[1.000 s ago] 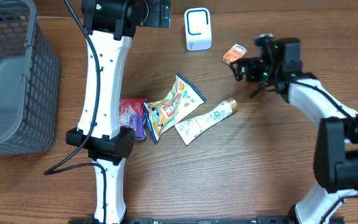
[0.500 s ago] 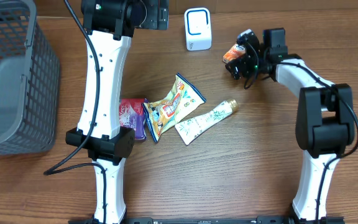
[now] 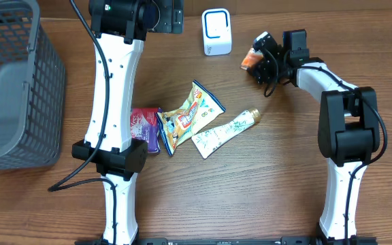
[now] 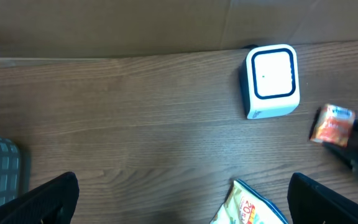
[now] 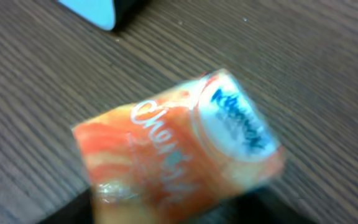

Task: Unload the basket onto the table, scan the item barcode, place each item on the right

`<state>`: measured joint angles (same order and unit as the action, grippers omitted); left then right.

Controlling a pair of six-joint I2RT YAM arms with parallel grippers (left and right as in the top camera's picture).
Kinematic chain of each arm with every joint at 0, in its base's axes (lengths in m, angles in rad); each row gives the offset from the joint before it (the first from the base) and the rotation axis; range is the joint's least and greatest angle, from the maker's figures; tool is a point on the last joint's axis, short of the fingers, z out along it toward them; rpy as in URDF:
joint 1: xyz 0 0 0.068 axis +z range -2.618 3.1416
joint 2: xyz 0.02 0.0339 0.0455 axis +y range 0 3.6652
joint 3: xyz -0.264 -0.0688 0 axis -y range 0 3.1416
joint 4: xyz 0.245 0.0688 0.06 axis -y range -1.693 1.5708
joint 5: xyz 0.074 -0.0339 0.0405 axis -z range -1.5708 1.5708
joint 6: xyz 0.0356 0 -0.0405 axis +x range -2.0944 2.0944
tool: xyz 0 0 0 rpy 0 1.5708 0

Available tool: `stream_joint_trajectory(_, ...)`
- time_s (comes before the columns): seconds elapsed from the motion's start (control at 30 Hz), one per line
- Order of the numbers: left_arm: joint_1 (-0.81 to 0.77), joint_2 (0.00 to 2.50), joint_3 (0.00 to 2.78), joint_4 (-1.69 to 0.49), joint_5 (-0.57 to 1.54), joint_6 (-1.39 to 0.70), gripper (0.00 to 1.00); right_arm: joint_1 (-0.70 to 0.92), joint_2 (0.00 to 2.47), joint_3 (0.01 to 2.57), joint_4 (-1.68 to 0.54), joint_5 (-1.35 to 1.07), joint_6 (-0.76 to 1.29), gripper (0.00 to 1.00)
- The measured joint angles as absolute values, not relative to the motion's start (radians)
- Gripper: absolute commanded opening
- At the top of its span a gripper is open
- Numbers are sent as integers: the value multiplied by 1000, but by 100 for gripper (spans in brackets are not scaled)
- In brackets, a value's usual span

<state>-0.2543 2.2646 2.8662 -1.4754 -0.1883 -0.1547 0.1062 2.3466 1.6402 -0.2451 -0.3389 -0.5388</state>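
Note:
A small orange tissue pack (image 3: 251, 60) lies at the back right of the table, just right of the white barcode scanner (image 3: 216, 32). My right gripper (image 3: 259, 61) is at the pack's right end. In the right wrist view the blurred pack (image 5: 179, 149) fills the gap between the dark fingers, and the right gripper (image 5: 185, 214) is still closing on it. My left gripper (image 3: 173, 15) hovers at the back, left of the scanner. In its wrist view it (image 4: 182, 202) stands wide open over bare wood, with the scanner (image 4: 272, 81) and pack (image 4: 332, 124) ahead.
A yellow snack bag (image 3: 189, 114), a white-green tube (image 3: 224, 132) and a purple-red packet (image 3: 143, 128) lie mid-table. A grey mesh basket (image 3: 12, 88) stands at the left edge. The snack bag's corner (image 4: 247, 208) shows between the left fingers.
The right arm came down to the orange pack and its jaws closed in on it; the pack shifted slightly left. The left arm stayed put.

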Motion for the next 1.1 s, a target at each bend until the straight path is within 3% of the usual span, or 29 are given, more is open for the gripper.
stream_joint_trajectory(0.2, -254, 2265, 2866, -1493, -189, -159, 100, 106, 2354, 1640, -212, -310, -545, 9)
stream_joint_trajectory(0.3, -254, 2265, 2866, -1497, -189, -159, 100, 107, 2354, 1641, -215, -287, -542, 6)
stream_joint_trajectory(0.33, -254, 2265, 2866, -1497, -189, -159, 100, 107, 2354, 1642, -218, -278, -536, 18)
stream_joint_trajectory(0.43, -254, 2265, 2866, -1497, -189, -159, 100, 106, 2354, 1646, -212, -246, -515, 100)
stream_joint_trajectory(0.87, -254, 2265, 2866, -1470, -215, -202, 100, 101, 2354, 1723, -159, -144, -254, 100)
stream_joint_trajectory(0.9, -254, 2265, 2866, -1471, -215, -205, 100, 103, 2354, 1735, -153, -144, -223, 93)
stream_joint_trajectory(0.93, -254, 2265, 2866, -1471, -215, -207, 100, 104, 2354, 1747, -146, -144, -196, 80)
stream_joint_trajectory(1.03, -254, 2265, 2866, -1470, -215, -207, 100, 106, 2354, 1762, -111, -142, -113, 17)
stream_joint_trajectory(1.1, -254, 2265, 2866, -1470, -215, -207, 100, 107, 2354, 1763, -80, -142, -76, 4)
